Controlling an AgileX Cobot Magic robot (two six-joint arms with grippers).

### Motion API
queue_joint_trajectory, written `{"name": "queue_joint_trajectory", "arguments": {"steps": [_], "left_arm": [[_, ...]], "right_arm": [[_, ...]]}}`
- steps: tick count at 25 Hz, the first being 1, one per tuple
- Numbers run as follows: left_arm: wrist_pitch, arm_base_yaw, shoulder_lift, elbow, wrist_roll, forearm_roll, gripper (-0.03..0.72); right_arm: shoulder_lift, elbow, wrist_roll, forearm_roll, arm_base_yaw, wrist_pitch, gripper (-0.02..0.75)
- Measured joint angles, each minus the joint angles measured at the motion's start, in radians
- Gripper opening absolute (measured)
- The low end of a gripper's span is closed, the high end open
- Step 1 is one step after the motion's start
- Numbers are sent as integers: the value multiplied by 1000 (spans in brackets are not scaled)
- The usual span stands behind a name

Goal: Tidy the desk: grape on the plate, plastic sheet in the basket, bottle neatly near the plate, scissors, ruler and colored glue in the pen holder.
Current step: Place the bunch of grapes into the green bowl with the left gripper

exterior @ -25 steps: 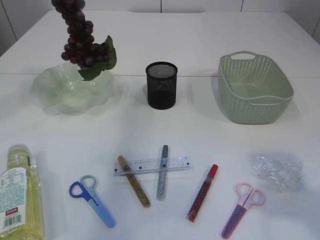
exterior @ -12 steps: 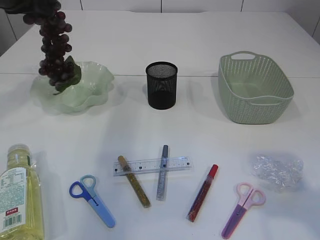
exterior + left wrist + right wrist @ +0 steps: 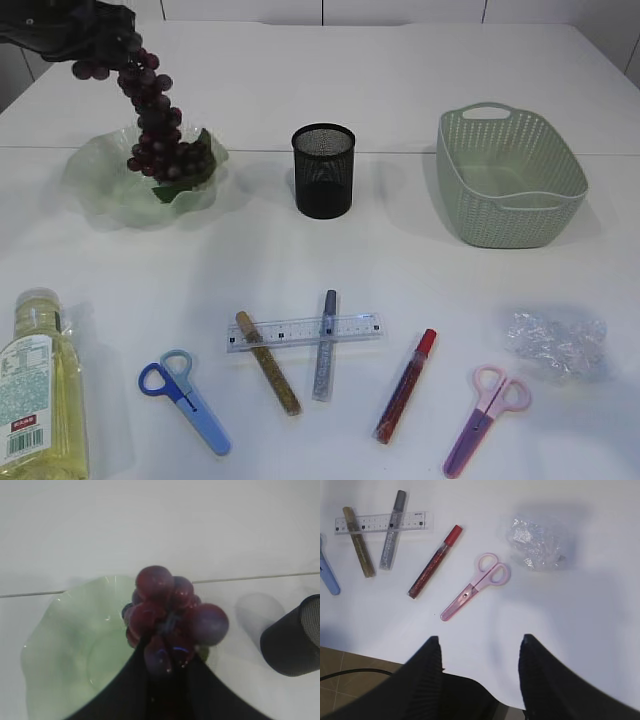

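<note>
My left gripper (image 3: pixel 95 35) is shut on the top of the dark purple grape bunch (image 3: pixel 155 130), which hangs at a slant with its lower end and leaf over the right side of the pale green plate (image 3: pixel 100 195). In the left wrist view the grape bunch (image 3: pixel 170 612) fills the jaws above the plate (image 3: pixel 70 645). My right gripper (image 3: pixel 480 640) is open and empty over the table's front edge, near the pink scissors (image 3: pixel 475 586) and the crumpled plastic sheet (image 3: pixel 535 542). The bottle (image 3: pixel 35 390) lies front left. The ruler (image 3: pixel 303 331) rests across gold and silver colored glue sticks (image 3: pixel 325 345).
A black mesh pen holder (image 3: pixel 323 170) stands at the middle back and a green basket (image 3: pixel 510 180) at the back right. Blue scissors (image 3: pixel 185 400) and a red glue stick (image 3: pixel 405 385) lie along the front. The table edge and floor show under the right gripper.
The grape bunch swung left and then back to the right and lower, so its end now hangs over the plate. The left gripper has come into view at the top left.
</note>
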Motion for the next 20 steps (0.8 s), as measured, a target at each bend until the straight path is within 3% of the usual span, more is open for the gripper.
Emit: {"name": "queue_joint_trajectory", "arguments": {"steps": [20], "left_arm": [[-47,28,166,0,0,6,78]], "right_arm": [[0,0,2,0,0,-15,398]]}}
